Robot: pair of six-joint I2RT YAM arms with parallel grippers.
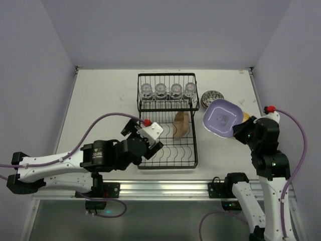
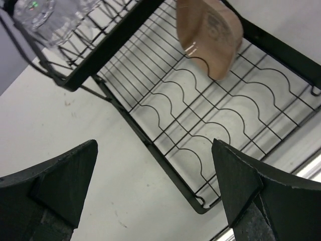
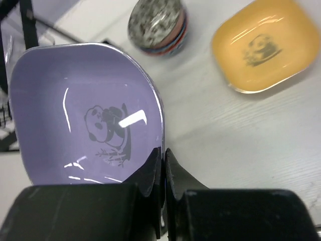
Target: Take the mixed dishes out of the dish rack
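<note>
The black wire dish rack (image 1: pixel 168 163) sits mid-table. Several clear glass cups (image 1: pixel 160 90) stand upside down on its raised shelf. A tan plate (image 1: pixel 181 125) leans on edge in the lower tray, and the left wrist view shows the tan plate (image 2: pixel 210 35) too. My left gripper (image 1: pixel 149 138) hovers over the rack's near left corner (image 2: pixel 200 206), open and empty (image 2: pixel 154 146). My right gripper (image 1: pixel 237 131) is shut on the rim of a purple panda plate (image 3: pixel 85 115), held tilted above the table right of the rack (image 1: pixel 219 118).
A yellow plate (image 3: pixel 263 45) lies flat on the table beyond the purple one. Beside it is a stack of patterned bowls (image 3: pixel 158 25), just right of the rack's shelf (image 1: pixel 212 98). Bare tabletop (image 1: pixel 100 100) lies to the rack's left.
</note>
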